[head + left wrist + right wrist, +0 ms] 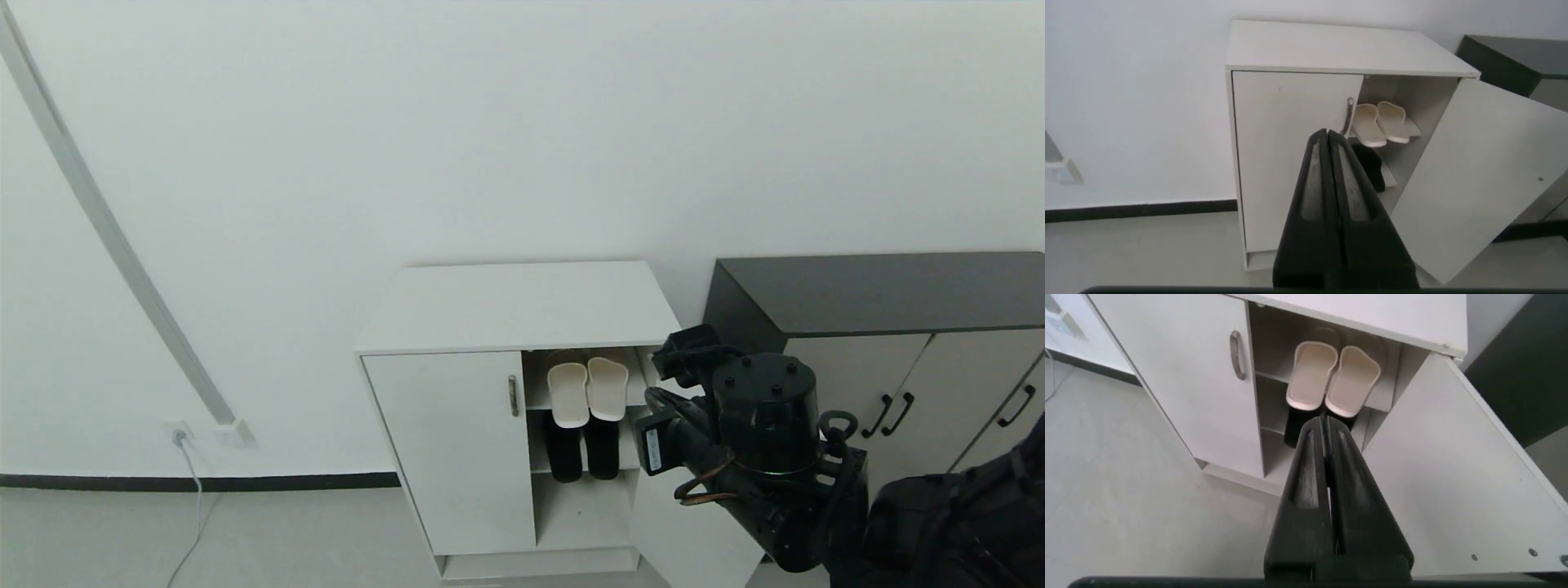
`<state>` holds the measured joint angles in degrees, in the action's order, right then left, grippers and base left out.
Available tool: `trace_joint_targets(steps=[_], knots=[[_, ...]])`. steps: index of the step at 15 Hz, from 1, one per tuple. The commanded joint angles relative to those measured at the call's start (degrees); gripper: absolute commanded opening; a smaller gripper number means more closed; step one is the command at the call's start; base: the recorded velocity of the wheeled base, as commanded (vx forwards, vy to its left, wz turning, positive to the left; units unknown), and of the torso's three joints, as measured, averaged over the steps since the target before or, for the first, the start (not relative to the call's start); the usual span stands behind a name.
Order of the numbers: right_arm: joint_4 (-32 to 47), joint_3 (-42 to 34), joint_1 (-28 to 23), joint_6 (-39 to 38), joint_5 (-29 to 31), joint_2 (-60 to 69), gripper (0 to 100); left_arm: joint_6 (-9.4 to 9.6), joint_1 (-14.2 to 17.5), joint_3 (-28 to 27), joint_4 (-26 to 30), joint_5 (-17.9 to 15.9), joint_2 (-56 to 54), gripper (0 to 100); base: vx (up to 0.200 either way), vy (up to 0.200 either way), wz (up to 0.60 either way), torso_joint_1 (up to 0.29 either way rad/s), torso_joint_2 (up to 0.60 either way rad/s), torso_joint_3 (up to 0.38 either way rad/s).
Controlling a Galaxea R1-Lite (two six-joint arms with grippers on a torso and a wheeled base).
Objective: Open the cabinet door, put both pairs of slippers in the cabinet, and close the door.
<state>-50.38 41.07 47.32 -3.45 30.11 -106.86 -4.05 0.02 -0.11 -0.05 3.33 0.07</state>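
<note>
The white cabinet stands against the wall with its left door closed and its right door swung open. A white pair of slippers lies on the upper shelf. A black pair sits on the shelf below. My right arm hangs in front of the open door. My right gripper is shut and holds nothing, pointing at the white slippers from just outside the opening. My left gripper is shut and holds nothing, some way off from the cabinet front, facing the closed door.
A dark-topped cabinet with black handles stands close on the right of the white one. A wall socket with a cable is low on the left wall. Bare grey floor lies in front and to the left.
</note>
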Motion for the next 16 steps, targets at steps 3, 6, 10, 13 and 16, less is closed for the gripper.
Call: trace_joint_targets(steps=[3,6,10,13,16], knots=[[-0.07,0.15,-2.15,1.16,0.12,-0.28,0,0.09,-0.02,0.02,0.05,0.01,0.01,0,0.000,0.000,-0.40,0.006,0.00,0.003],[-2.79,-0.03,-2.76,1.87,0.48,-1.68,0,0.00,-0.02,0.02,0.05,0.01,0.01,0,0.000,0.000,0.00,0.000,0.00,0.000],[-3.84,-0.03,-3.91,2.31,0.48,-1.95,0,-0.26,-0.02,0.02,0.05,0.01,0.01,0,0.000,0.000,0.00,0.000,0.00,0.000],[-3.84,0.15,-4.78,2.31,0.04,-2.03,0,-1.49,-0.02,0.02,0.05,0.01,0.01,0,-0.067,0.000,0.00,0.001,0.00,0.001],[-3.93,0.50,-4.78,2.31,0.04,-2.65,0,-1.49,-0.02,0.02,-0.04,0.01,0.01,0,-0.133,0.000,0.00,0.003,0.00,-0.003]])
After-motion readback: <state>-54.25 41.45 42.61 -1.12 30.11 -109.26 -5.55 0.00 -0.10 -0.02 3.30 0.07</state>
